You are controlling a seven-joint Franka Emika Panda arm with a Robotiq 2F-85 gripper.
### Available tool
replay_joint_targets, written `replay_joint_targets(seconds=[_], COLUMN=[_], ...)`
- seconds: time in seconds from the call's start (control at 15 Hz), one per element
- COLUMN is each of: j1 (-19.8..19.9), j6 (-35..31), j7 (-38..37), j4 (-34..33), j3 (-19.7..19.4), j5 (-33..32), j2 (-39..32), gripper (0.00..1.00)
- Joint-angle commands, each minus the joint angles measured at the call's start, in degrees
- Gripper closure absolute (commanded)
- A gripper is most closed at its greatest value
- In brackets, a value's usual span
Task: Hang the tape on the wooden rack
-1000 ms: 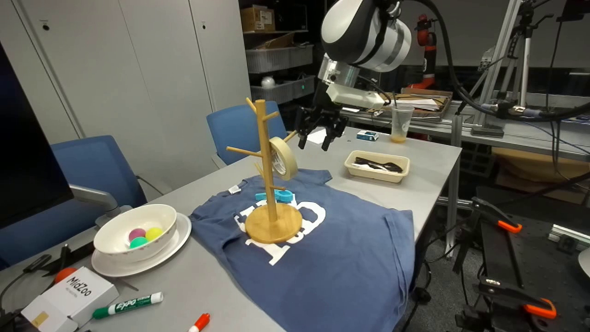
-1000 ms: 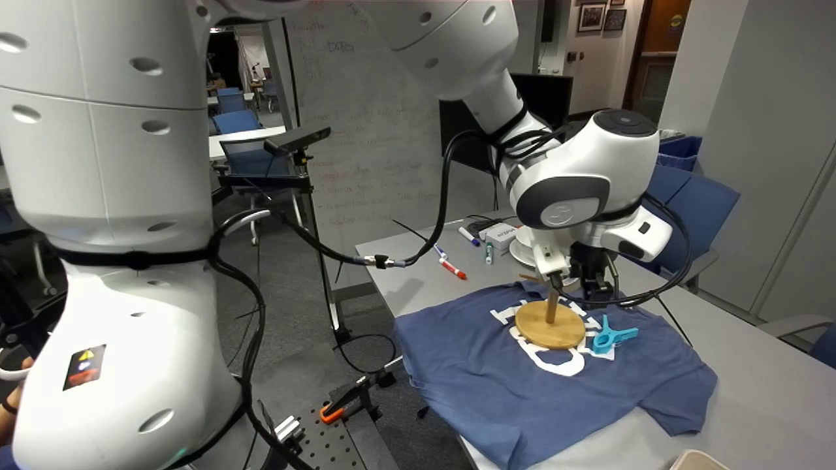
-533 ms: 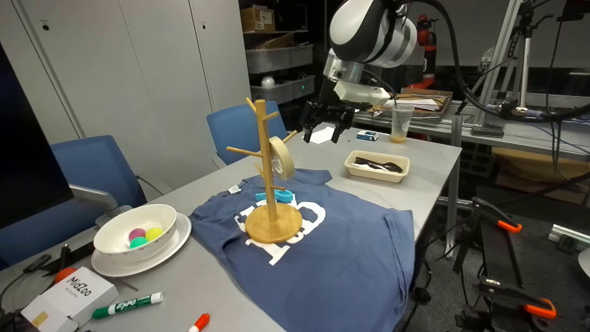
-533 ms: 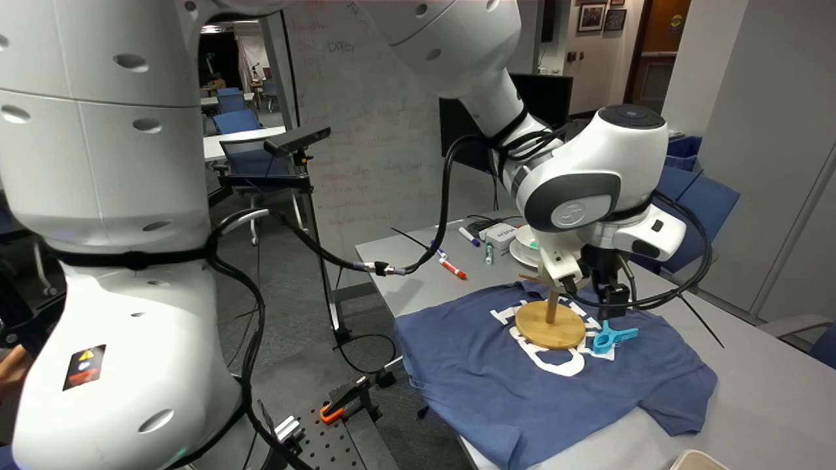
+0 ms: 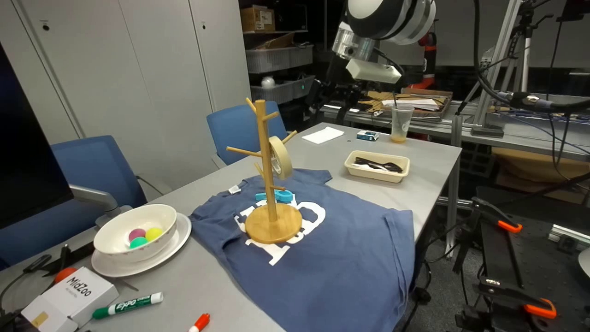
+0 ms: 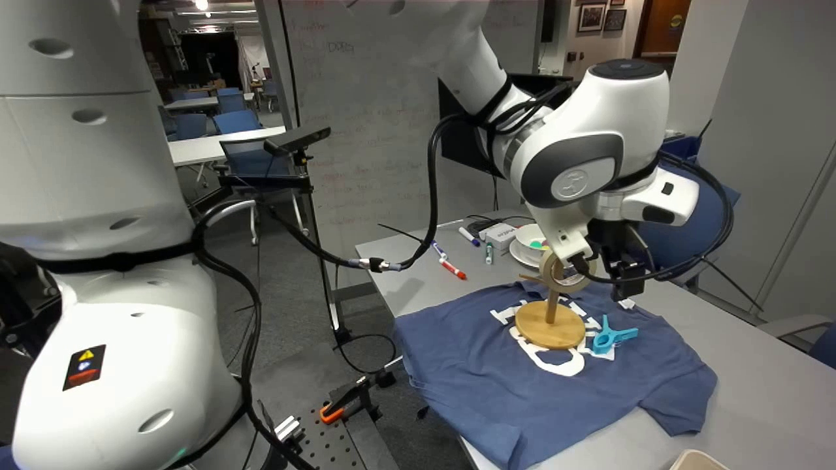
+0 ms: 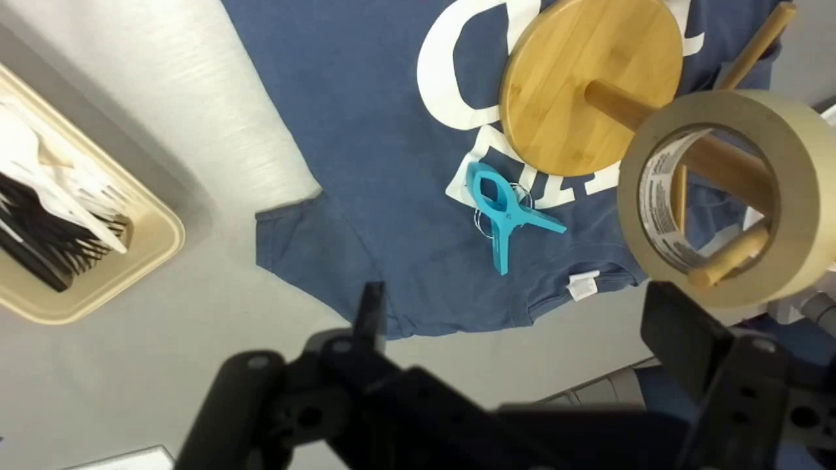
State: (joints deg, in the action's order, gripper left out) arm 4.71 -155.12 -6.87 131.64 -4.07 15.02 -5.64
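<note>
The tape (image 5: pixel 284 159), a beige ring, hangs on a peg of the wooden rack (image 5: pixel 270 184). It also shows in an exterior view (image 6: pixel 556 285), partly hidden by the arm. In the wrist view a peg passes through the hole of the tape (image 7: pixel 795 196), and the rack's round base (image 7: pixel 588 85) is below. My gripper (image 5: pixel 327 115) is above and beyond the rack, apart from the tape. In the wrist view the gripper (image 7: pixel 516 297) is open and empty, its fingers wide apart, with the right finger just below the tape in the picture.
The rack stands on a blue T-shirt (image 5: pixel 341 258). A cyan clamp (image 7: pixel 506 209) lies beside its base. A beige tray (image 5: pixel 401 173) with cutlery, a bowl (image 5: pixel 110 237) with balls, a white box (image 5: pixel 76 295) and markers (image 5: pixel 129 304) are on the table. A clear cup (image 5: pixel 402 122) stands behind.
My open gripper has moved up and away from the rack. The tape has stayed on the peg and shifted slightly towards the post. More of it shows beside the arm.
</note>
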Motion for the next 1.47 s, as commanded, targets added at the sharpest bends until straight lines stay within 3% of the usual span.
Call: replay_joint_targets(seconds=[0.0, 0.6, 1.13, 1.2, 1.4], j1=[-0.4, -3.2, -5.2, -4.4, -4.4], j6=[-0.2, 0.0, 0.0, 0.1, 0.1], j7=[0.9, 4.1, 6.8, 4.1, 4.5], j4=[3.8, 8.3, 12.3, 10.0, 11.2], j3=[0.3, 2.0, 1.0, 1.7, 1.5], j5=[-1.3, 0.9, 1.7, -0.1, -0.1], j2=[6.7, 15.7, 21.7, 18.6, 20.1], gripper=[0.0, 0.0, 0.0, 0.0, 0.0])
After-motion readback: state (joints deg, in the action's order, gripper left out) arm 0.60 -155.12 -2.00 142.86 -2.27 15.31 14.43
